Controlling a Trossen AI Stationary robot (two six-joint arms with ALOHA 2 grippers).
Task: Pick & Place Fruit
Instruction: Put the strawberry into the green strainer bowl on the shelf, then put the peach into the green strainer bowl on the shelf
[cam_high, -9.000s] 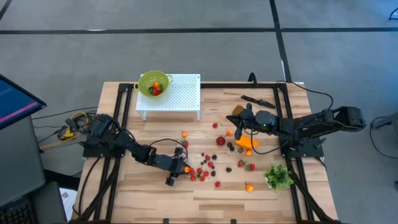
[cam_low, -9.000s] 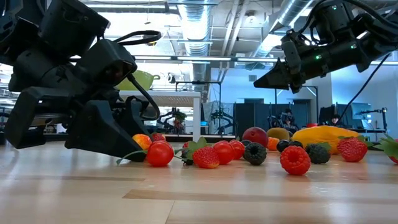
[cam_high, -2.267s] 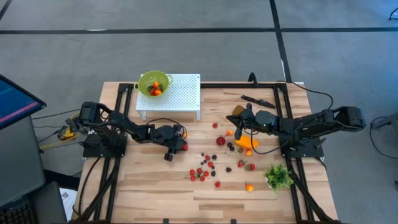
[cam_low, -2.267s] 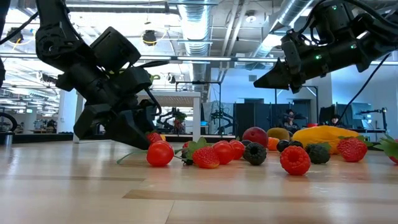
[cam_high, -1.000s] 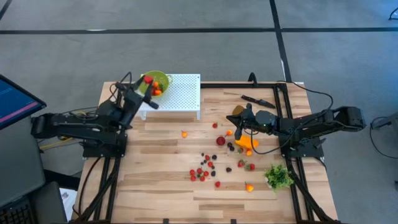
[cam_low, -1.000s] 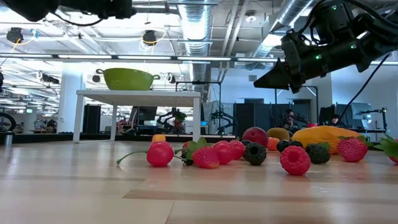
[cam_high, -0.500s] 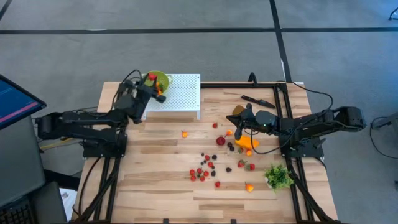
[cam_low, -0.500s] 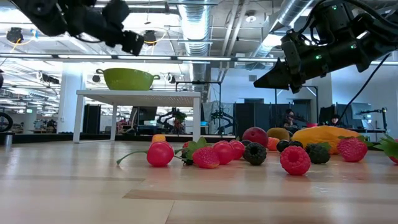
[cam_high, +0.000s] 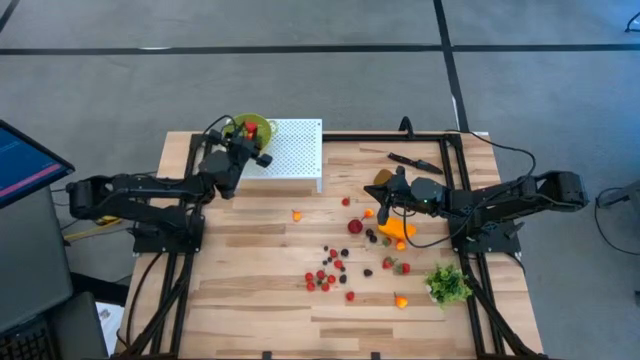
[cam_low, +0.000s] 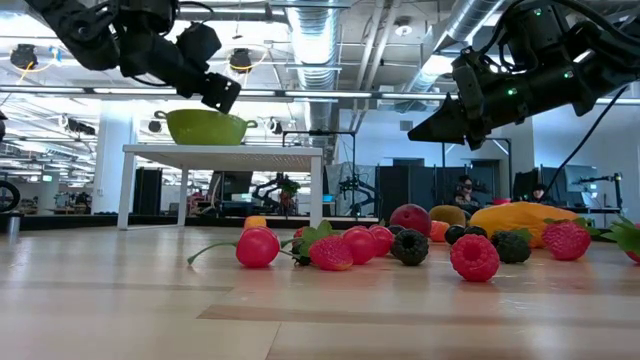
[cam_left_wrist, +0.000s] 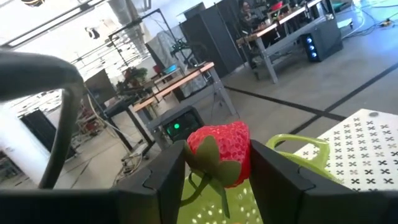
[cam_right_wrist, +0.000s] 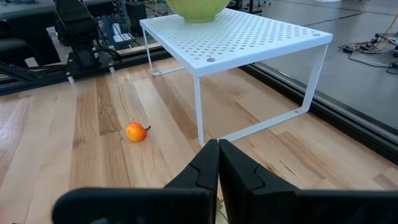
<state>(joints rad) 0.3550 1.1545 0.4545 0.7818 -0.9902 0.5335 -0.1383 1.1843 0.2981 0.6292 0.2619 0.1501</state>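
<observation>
My left gripper (cam_high: 250, 133) is raised over the green bowl (cam_high: 256, 127), shut on a red strawberry (cam_left_wrist: 225, 148). The bowl stands on the white perforated rack (cam_high: 288, 150) and has small red and orange pieces in it. Several tiny berries (cam_high: 328, 272) lie scattered mid-table. The long orange fruit (cam_high: 398, 230) and the brownish oval (cam_high: 380, 178) lie near my right gripper (cam_high: 381, 212). That gripper hangs shut above the table, touching nothing; its wrist view shows its fingers (cam_right_wrist: 217, 163) closed together. My left gripper pinches the strawberry between its two fingers (cam_left_wrist: 166, 175), one on each side of the red body (cam_left_wrist: 233, 142), the green leafy cap facing the wrist camera. The fingers come from the table's left, roughly level. The berry is lifted clear, above the bowl's rim (cam_left_wrist: 292, 148).
A green leafy bunch (cam_high: 447, 283) lies near the right front. The black knife (cam_high: 414, 160) lies by the far right edge. A lone small orange fruit (cam_right_wrist: 135, 132) sits in front of the rack. Black frame rails run along both table sides.
My left gripper, still shut on the strawberry, has moved toward the table's far side, from mid-table to over the bowl. In the low view it has risen from near the table top to above the bowl. The right arm has kept still.
</observation>
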